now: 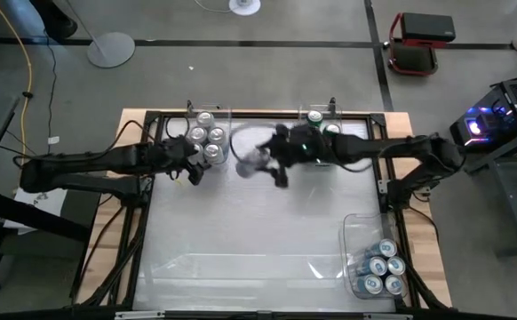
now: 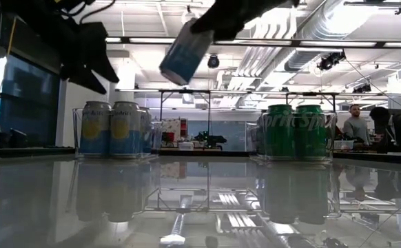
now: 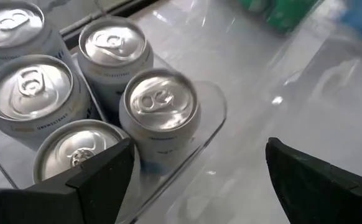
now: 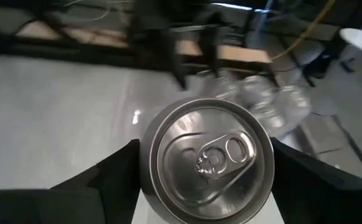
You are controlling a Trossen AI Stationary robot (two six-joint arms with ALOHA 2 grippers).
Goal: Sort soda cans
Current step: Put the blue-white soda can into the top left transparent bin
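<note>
The low view shows my right gripper (image 2: 218,21) shut on a pale blue-and-white soda can (image 2: 185,52), high above the table between the two far bins. In the high view the held can (image 1: 250,162) is just right of the left far bin (image 1: 207,142), which holds several silver-topped cans standing upright. My left gripper (image 1: 192,169) hovers open at that bin's near edge, above the cans (image 3: 159,106), touching nothing. Green cans (image 2: 297,131) stand in the right far bin (image 1: 316,120). My right gripper pinches the soda can between its two fingers, one finger (image 4: 116,174) on each side of the can's wall just below the top rim (image 4: 209,158). The fingers come from the table's right, slanting down, along the can's length. The can is lifted clear and tilted, its top toward the wrist.
A third clear bin (image 1: 374,262) with several blue cans sits at the table's near right corner. The glossy tabletop (image 1: 241,240) between the bins is bare. A dark frame (image 1: 241,114) runs along the far edge. People (image 2: 355,127) stand in the room beyond.
</note>
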